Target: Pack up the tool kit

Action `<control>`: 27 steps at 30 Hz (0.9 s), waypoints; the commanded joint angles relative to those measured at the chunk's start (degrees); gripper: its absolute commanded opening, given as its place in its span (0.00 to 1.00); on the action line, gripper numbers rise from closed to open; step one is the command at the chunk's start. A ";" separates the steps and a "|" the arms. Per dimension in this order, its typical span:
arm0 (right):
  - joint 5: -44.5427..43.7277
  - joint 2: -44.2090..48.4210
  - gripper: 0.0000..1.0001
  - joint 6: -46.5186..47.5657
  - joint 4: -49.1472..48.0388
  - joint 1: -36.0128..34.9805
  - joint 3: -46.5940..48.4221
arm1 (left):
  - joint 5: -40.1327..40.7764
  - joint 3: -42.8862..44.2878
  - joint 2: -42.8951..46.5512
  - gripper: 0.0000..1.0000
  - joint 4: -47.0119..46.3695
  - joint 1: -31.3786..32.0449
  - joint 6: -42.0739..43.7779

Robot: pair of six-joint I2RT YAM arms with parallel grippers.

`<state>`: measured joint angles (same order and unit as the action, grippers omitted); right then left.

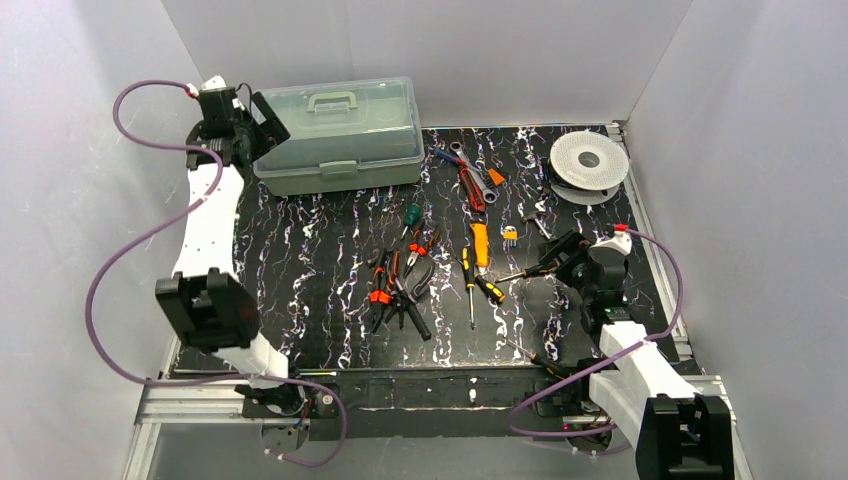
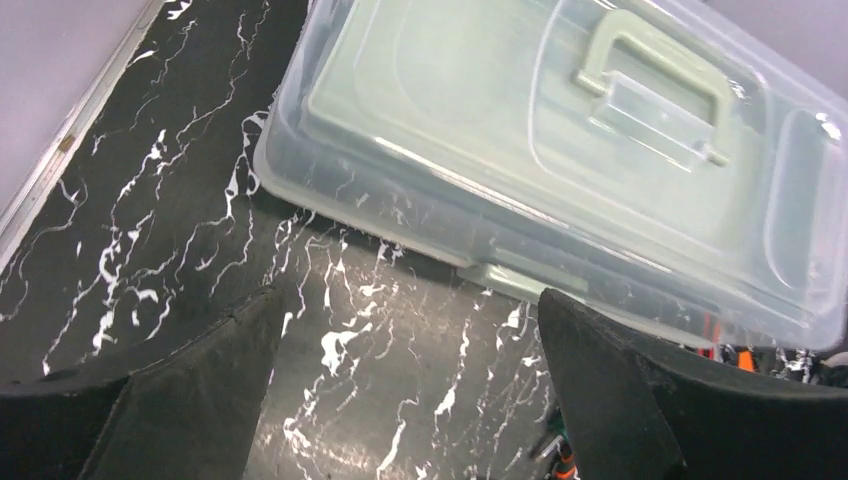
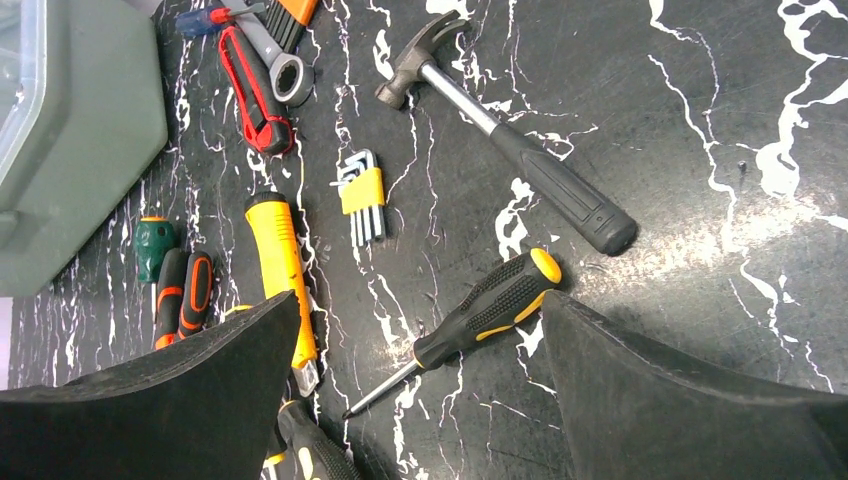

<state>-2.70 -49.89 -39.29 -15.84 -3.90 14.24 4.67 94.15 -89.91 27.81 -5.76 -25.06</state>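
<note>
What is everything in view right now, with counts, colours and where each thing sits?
tool box: one, pale green, lid shut, far left
spool: one, white, far right corner
hammer: one, black grip, right of centre
hex key set: one, yellow holder, beside hammer
utility knife: one, yellow, centre
wrench: one, silver, far centre
red-handled tool: one, beside wrench
pliers: several, orange-and-black handles, centre
stubby screwdriver: one, green, centre
long screwdrivers: at least two, black-and-yellow, centre right
table: one, black, white veins
left hand: open, by tool box
right hand: open, over a screwdriver
</note>
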 commanded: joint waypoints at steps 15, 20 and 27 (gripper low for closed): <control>4.78 -4.97 0.94 0.93 -2.64 -0.93 4.13 | -15.00 20.53 -22.18 0.98 -1.45 -7.19 7.33; 5.78 -5.81 0.93 1.05 -2.75 -1.02 4.59 | -11.44 19.37 -23.46 0.98 -4.46 -7.28 8.36; 5.86 -5.42 0.90 1.06 -2.96 -1.09 4.32 | -16.38 20.06 -29.45 0.88 -8.32 -8.43 6.15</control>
<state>2.39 -55.61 -38.79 -16.51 -4.64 16.38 -8.23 115.24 -117.45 22.68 -13.15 -17.69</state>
